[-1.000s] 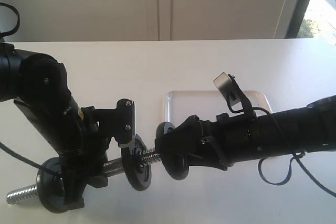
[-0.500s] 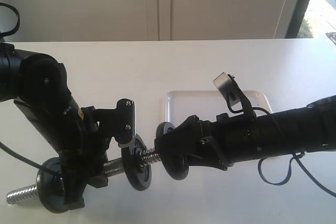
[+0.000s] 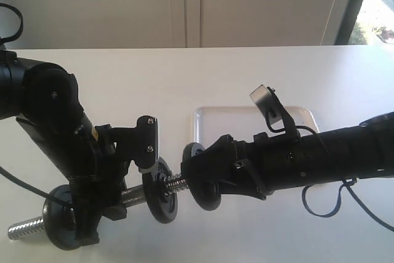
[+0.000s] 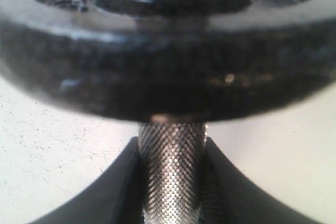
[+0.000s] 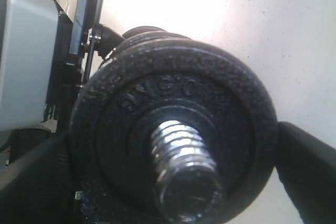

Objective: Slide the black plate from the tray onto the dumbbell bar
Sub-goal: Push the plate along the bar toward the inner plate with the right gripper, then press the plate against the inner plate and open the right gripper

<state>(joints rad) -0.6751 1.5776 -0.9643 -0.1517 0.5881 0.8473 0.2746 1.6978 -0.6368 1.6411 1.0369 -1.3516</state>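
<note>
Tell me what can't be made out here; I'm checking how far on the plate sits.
- Exterior view: the right gripper covers most of the black plate, hiding its spot along the dumbbell bar.
- Left wrist view: a blurred weight disc blocks everything beyond it.
- Right wrist view: the black plate hides the bar behind it.

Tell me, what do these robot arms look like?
Both are matte black. The left arm has bulky rounded joints and a small yellow mark; the right arm wears a ribbed sleeve, carries a grey bracket and trails a looping dark cable.
</note>
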